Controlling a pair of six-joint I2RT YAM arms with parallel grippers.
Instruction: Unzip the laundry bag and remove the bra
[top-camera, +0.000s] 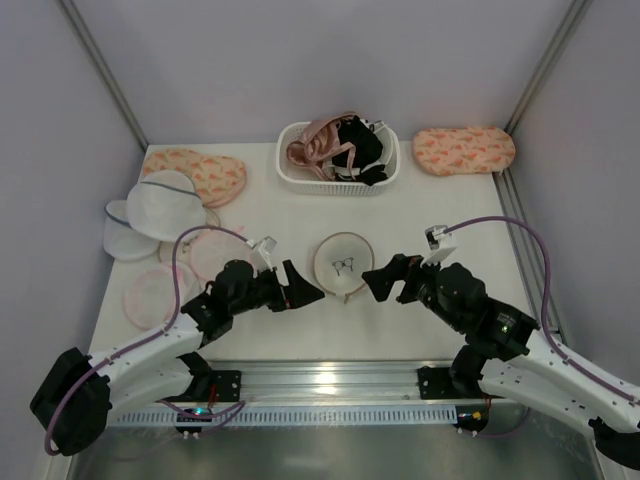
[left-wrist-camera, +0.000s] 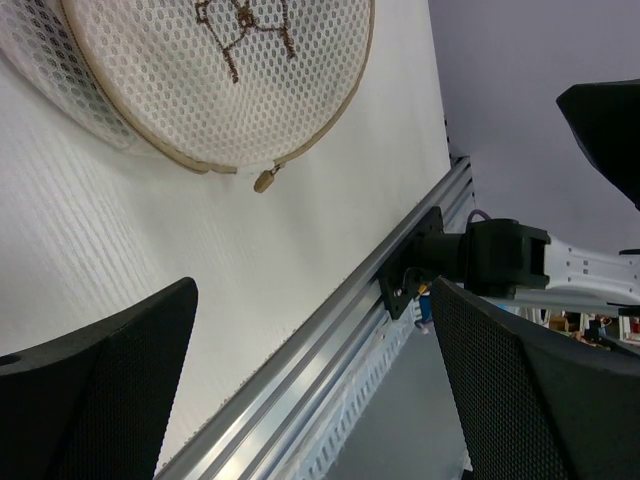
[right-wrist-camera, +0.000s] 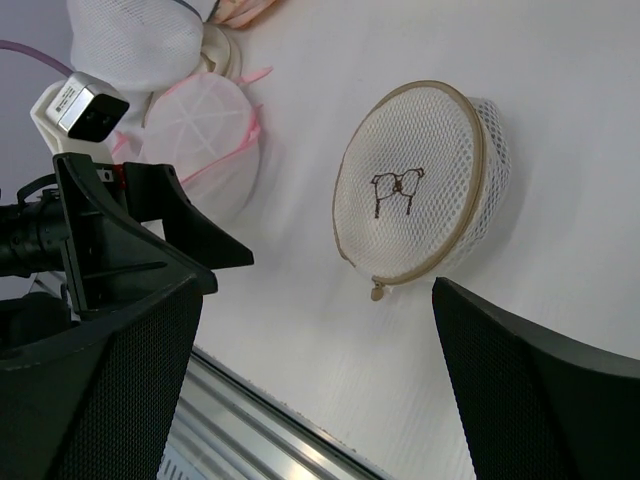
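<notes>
While both pairs of fingers stand wide apart with nothing between them, your left gripper (top-camera: 305, 288) hovers just left of the laundry bag (top-camera: 343, 263) and your right gripper (top-camera: 378, 282) just right of it, neither touching it. The bag lies flat on the white table (top-camera: 260, 215), its tan zipper looking closed, with the zipper pull (right-wrist-camera: 377, 292) at its near edge. Pink-rimmed pouches (top-camera: 150, 295) lie beyond your left arm. A white basket (top-camera: 290, 175) of pink and black garments sits behind the bag.
</notes>
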